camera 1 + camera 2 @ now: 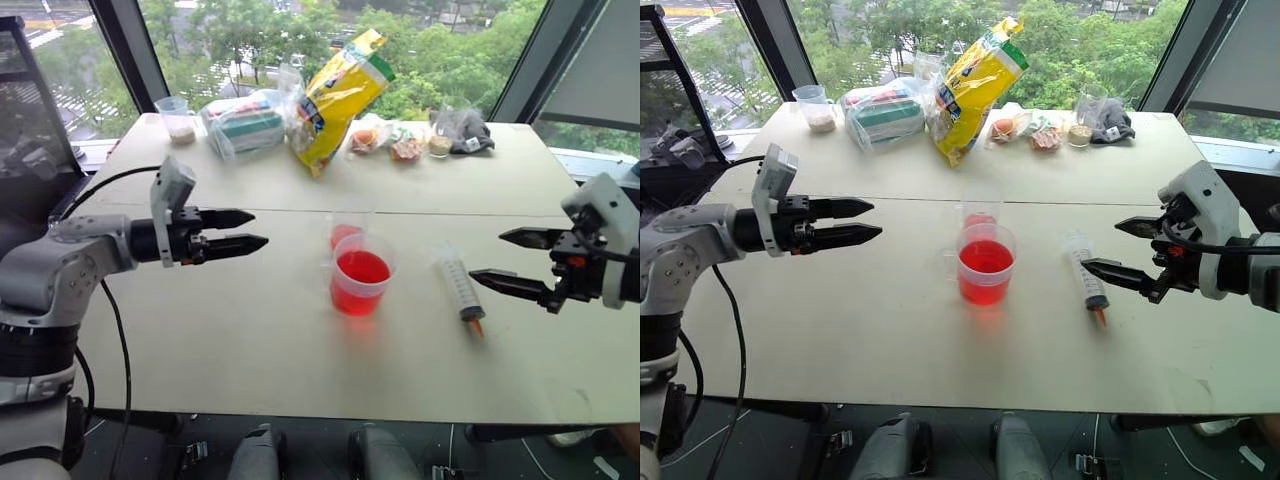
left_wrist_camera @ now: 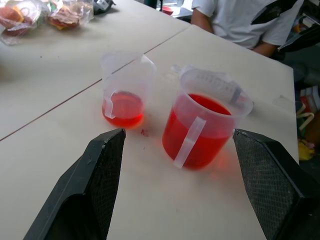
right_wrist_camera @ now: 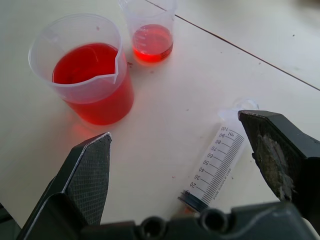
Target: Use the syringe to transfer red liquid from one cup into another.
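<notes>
The syringe (image 1: 460, 288) lies flat on the white table, clear with a printed scale, its orange tip toward the front edge. To its left stands the wide handled cup (image 1: 361, 275), well filled with red liquid (image 3: 85, 60). Just behind it is the narrower clear cup (image 1: 345, 232) with a little red at its bottom (image 2: 124, 109). My right gripper (image 1: 487, 257) hovers open and empty just right of the syringe, fingers pointing left at it. Left of the cups, my left gripper (image 1: 258, 229) hangs open and empty, pointing right toward them.
Along the far edge lie a yellow bag (image 1: 338, 95), bagged packages (image 1: 245, 125), snack packets (image 1: 390, 140), a dark bundle (image 1: 462, 130) and a cup with beige contents (image 1: 178, 120). A person in a white shirt (image 2: 240, 20) sits beyond the table's right end. A black cable (image 1: 110, 310) hangs at the left.
</notes>
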Tool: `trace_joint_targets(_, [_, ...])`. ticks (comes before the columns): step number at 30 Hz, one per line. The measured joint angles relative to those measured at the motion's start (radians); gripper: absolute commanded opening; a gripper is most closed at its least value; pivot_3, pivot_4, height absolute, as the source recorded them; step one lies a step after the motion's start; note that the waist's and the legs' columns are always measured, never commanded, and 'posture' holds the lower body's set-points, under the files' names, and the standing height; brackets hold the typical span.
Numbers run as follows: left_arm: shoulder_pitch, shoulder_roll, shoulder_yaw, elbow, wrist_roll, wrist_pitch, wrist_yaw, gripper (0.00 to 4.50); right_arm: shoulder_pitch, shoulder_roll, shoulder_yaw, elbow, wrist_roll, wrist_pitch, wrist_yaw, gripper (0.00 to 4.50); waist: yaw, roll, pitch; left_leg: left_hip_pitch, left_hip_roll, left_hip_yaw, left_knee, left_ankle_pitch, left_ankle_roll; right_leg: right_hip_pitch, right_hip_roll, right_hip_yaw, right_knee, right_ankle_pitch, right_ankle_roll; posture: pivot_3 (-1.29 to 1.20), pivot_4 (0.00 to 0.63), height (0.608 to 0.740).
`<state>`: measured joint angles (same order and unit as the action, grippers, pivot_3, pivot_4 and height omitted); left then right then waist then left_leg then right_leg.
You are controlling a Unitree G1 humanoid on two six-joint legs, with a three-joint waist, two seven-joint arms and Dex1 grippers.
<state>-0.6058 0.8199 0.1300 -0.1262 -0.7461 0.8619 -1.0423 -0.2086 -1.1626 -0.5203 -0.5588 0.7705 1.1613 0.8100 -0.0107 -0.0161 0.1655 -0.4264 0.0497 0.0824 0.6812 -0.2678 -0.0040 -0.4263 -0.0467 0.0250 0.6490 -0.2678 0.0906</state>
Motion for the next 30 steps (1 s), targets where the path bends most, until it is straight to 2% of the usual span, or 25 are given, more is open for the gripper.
trace_joint_targets(25, [-0.075, -0.018, -0.009, 0.048, 0.005, -0.004, -0.017, 3.52, -0.009, 0.018, 0.024, -0.024, 0.03, -0.008, -0.099, 4.46, 0.0, 0.0, 0.0, 0.0, 0.0, 0.0, 0.0, 0.0, 0.0, 0.0, 0.0, 0.0, 0.001, 0.001, 0.002, 0.0, 0.15, 0.74])
trace_joint_targets(30, [-0.075, -0.036, -0.032, 0.058, 0.016, -0.015, -0.026, 3.52, -0.077, 0.02, 0.051, 0.027, 0.048, 0.055, -0.142, 4.46, -0.003, 0.0, 0.0, 0.0, 0.0, 0.0, 0.001, 0.0, 0.0, 0.0, 0.0, 0.0, 0.001, 0.001, 0.002, 0.0, 0.15, 0.74])
